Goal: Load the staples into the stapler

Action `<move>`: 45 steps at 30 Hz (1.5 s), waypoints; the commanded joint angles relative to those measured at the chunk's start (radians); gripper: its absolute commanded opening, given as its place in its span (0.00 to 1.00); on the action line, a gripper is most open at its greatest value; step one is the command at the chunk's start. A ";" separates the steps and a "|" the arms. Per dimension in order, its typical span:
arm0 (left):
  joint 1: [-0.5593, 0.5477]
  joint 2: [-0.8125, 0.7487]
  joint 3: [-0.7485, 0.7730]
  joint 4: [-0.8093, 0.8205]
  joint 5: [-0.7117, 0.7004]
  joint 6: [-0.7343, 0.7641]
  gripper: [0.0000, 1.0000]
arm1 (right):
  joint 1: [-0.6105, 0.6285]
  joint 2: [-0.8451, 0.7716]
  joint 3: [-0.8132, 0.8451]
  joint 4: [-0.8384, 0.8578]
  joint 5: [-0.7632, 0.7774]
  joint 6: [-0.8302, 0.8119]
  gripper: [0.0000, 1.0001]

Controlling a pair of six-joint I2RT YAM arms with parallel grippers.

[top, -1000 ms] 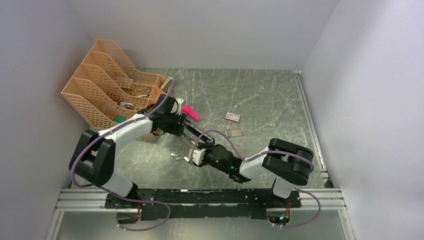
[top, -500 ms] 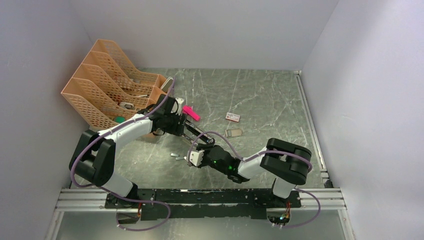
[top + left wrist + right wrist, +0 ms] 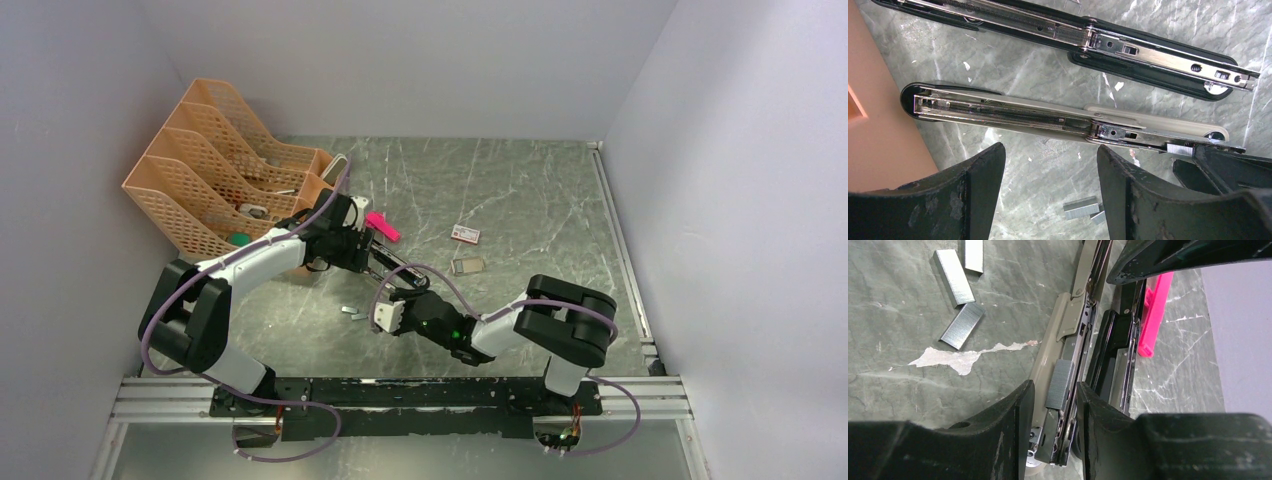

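The stapler (image 3: 395, 268) lies opened out flat on the table, its silver rails facing up; it also shows in the left wrist view (image 3: 1013, 116) and the right wrist view (image 3: 1068, 340). A strip of staples (image 3: 1059, 384) lies on the rail's near end. My right gripper (image 3: 1054, 386) straddles that rail end, fingers close on each side of the strip with a small gap. It sits at the stapler's near end in the top view (image 3: 398, 300). My left gripper (image 3: 1049, 150) is open and empty above the table beside the stapler. Loose staple strips (image 3: 1080, 207) lie on the table near it.
More loose strips (image 3: 953, 277) lie left of the stapler (image 3: 350, 310). The white staple box with red print (image 3: 465, 234) and a small open tray (image 3: 467, 265) lie to the right. A pink plastic piece (image 3: 381, 226) lies beyond the stapler. An orange file rack (image 3: 220, 180) stands at the left.
My right gripper has come down a little at the stapler's near end. The left arm and the stapler have stayed in place.
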 commanded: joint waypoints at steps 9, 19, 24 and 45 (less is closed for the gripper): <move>-0.009 -0.016 -0.008 0.013 -0.017 0.016 0.72 | 0.006 0.015 0.032 -0.029 0.029 -0.016 0.32; -0.010 -0.017 -0.010 0.012 -0.017 0.016 0.72 | 0.006 0.020 0.038 -0.042 0.039 -0.017 0.33; -0.010 -0.017 -0.009 0.013 -0.017 0.016 0.72 | 0.008 0.025 0.042 -0.048 0.039 -0.014 0.32; -0.010 -0.015 -0.008 0.015 -0.015 0.018 0.72 | 0.007 -0.050 0.004 0.002 0.034 0.070 0.12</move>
